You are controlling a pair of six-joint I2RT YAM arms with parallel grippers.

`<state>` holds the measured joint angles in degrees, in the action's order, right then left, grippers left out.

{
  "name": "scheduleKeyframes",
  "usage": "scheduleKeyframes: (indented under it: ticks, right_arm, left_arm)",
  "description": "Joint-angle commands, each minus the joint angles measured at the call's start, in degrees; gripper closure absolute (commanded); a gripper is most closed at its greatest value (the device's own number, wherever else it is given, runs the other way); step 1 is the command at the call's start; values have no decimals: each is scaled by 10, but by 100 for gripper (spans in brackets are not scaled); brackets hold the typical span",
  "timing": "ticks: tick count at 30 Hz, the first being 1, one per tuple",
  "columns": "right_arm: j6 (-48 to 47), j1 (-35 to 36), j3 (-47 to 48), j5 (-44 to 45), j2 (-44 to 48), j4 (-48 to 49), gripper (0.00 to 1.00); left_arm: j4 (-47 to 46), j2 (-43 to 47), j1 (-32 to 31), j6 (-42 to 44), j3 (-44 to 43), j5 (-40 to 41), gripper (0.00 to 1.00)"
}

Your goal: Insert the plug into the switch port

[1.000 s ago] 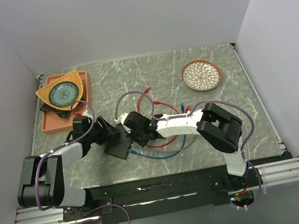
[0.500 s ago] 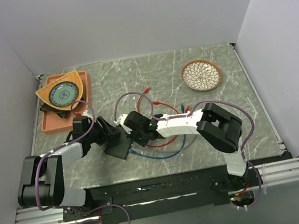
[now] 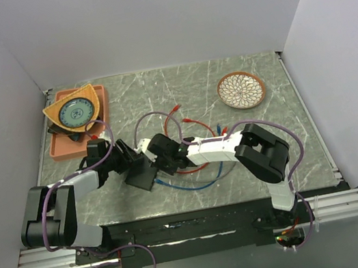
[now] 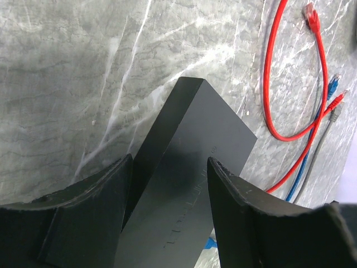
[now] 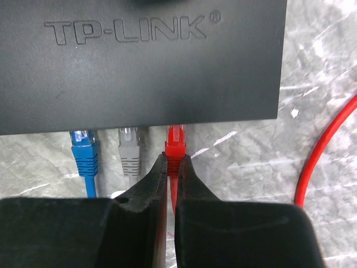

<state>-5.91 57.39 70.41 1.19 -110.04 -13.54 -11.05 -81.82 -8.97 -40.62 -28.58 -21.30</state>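
The black TP-LINK switch box [image 5: 139, 61] lies left of centre on the table [image 3: 142, 175]. Its port edge faces my right gripper, and the sockets themselves are hidden under that edge. A blue plug [image 5: 83, 153] and a grey plug [image 5: 130, 151] sit in it side by side. My right gripper [image 5: 174, 158] is shut on the boot of the red plug [image 5: 175, 142], whose clear tip is at the box edge next to the grey one. My left gripper [image 4: 168, 162] straddles the box [image 4: 189, 167], with a finger on each side [image 3: 130, 158].
Red, blue and grey cables [image 3: 195, 167] loop on the table right of the box; loose red plugs [image 4: 310, 14] lie behind. An orange tray [image 3: 63, 146] with a dish stands at back left. A patterned plate [image 3: 241, 89] is at back right.
My right gripper with the red plug has shifted slightly left toward the box edge. The left arm and the box hold still.
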Motion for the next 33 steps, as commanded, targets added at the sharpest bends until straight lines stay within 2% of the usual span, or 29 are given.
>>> scheduleKeyframes:
  ticks: [1,11,24,33]
  right_arm:
    - [-25,14,32,-15,-7,62,100]
    - [-38,17,58,-14,-23,50,100]
    - [-5,17,20,-26,0,120,100]
    - [-11,12,24,-34,11,134,100]
  left_arm:
    - [6,-10,-7,5,-2,-48,38]
    - [13,-13,-7,12,-10,-56,39]
    - [6,-22,-7,12,-3,-89,48]
    - [-8,-24,-10,5,12,-104,51]
